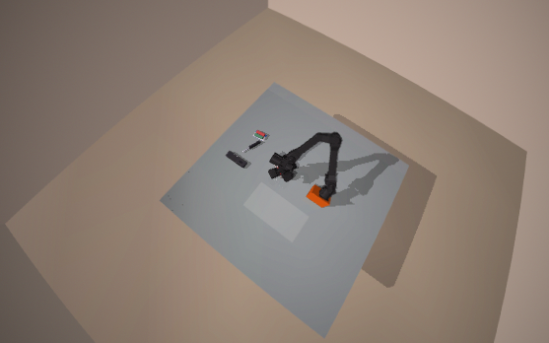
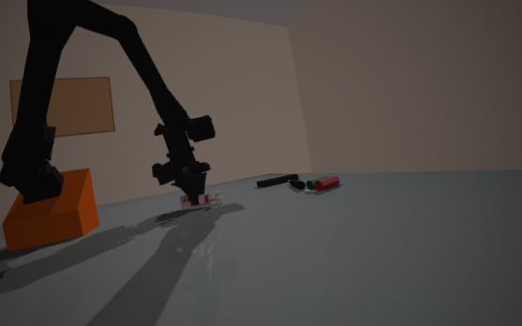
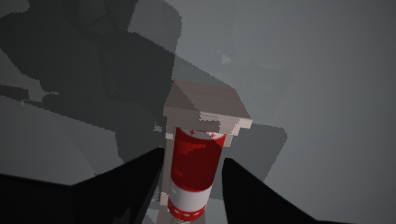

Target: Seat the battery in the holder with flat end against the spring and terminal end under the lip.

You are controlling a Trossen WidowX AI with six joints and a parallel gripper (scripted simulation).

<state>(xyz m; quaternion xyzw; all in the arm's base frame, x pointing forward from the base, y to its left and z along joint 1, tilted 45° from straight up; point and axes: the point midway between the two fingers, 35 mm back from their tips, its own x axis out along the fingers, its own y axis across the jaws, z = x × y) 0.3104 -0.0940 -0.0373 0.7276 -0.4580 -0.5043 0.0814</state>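
Battery [image 2: 203, 200] [image 3: 196, 162] lies in the pale holder [image 2: 186, 203] [image 3: 207, 107], its plus-marked end under the lip at twelve o'clock in your wrist view, its other end toward six. Your gripper [image 2: 195, 202] [image 3: 193, 160] stands spread, fingertips at eight and four o'clock, a gap showing on the right. In your top view, the black bar [image 1: 237, 159] [image 2: 277, 181] lies toward ten o'clock from the gripper, on the bench [image 1: 245, 256] [image 2: 346, 262].
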